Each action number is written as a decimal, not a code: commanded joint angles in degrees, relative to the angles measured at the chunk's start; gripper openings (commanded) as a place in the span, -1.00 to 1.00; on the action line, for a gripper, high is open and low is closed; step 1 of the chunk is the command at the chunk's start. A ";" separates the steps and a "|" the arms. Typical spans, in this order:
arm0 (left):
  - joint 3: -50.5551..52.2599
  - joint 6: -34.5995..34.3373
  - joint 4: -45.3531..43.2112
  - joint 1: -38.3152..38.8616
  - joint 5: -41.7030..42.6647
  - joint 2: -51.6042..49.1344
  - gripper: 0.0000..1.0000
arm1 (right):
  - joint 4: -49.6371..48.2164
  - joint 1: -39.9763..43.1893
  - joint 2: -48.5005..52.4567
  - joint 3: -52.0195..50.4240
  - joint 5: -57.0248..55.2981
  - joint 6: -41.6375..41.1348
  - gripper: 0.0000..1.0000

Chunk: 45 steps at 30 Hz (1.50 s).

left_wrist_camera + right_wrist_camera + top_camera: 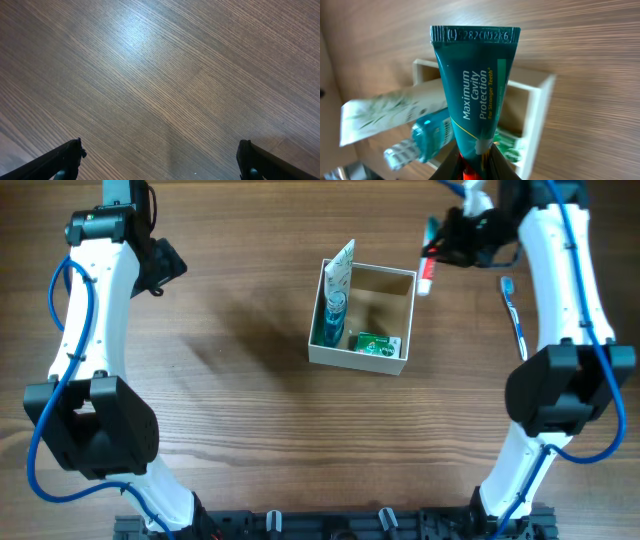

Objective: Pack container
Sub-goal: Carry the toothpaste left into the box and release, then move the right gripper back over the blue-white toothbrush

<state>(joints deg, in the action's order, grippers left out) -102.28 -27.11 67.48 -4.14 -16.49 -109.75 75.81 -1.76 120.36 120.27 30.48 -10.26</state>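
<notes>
The container (357,360), a square white-walled box with a tan inside, sits at the table's centre. Inside it lean a pale leaf-printed tube (341,264) and a teal bottle (333,315), with a green packet (375,343) lying flat. My right gripper (455,238) hovers up and to the right of the box, shut on a teal toothpaste tube (475,85) near its red end; the crimped end points toward the table's far edge. The right gripper (475,162) pinches the tube from both sides. My left gripper (160,160) is open over bare wood, far left of the box (160,265).
A blue toothbrush (515,315) lies on the table right of the container, beside the right arm. Both arm bases stand at the table's near edge.
</notes>
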 commanded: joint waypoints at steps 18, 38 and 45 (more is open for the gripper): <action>-0.04 -0.17 0.02 -0.22 -0.50 -0.24 1.00 | 2.89 -13.60 -1.62 0.79 -16.63 -0.68 -0.15; -0.04 -0.17 0.02 -0.22 -0.50 -0.24 1.00 | 5.88 0.74 -1.64 0.79 -33.05 -10.56 0.42; -0.04 -0.17 0.02 -0.22 -0.50 -0.24 0.99 | 5.64 7.28 -1.64 -1.62 -33.70 6.34 0.64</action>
<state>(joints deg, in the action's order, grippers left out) -102.28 -27.11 67.48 -4.14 -16.49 -109.75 81.73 3.64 120.25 120.11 -1.58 -12.51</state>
